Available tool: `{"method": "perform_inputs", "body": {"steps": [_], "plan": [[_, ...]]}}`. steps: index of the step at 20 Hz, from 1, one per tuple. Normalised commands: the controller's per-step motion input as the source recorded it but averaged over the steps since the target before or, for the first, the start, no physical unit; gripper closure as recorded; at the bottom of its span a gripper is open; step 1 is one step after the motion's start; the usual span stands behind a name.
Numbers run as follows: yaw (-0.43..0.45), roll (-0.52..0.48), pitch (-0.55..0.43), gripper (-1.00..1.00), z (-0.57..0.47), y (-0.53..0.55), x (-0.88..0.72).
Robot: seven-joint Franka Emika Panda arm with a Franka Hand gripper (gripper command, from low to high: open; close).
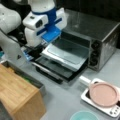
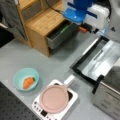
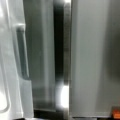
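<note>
Claw sits at the outer edge of the lowered oven door and the tray under it; whether its jaws are open or closed cannot be told. Toaster oven stands on the grey table. In a front view, a carrot lies in a teal bowl, well apart; a pink-lidded pan rests on a white cooker; a wooden cabinet's drawer stands open
</note>
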Motion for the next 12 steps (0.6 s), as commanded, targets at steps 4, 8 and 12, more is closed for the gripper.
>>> {"method": "perform_inputs", "body": {"steps": [4, 8, 12], "plan": [[0.233, -0.023, 0.072, -1.00, 0.03, 0.00, 0.10], [0.241, -0.019, 0.052, -1.00, 0.05, 0.01, 0.39], [0.235, -0.038, 0.023, -1.00, -0.01, 0.01, 0.56]]}}
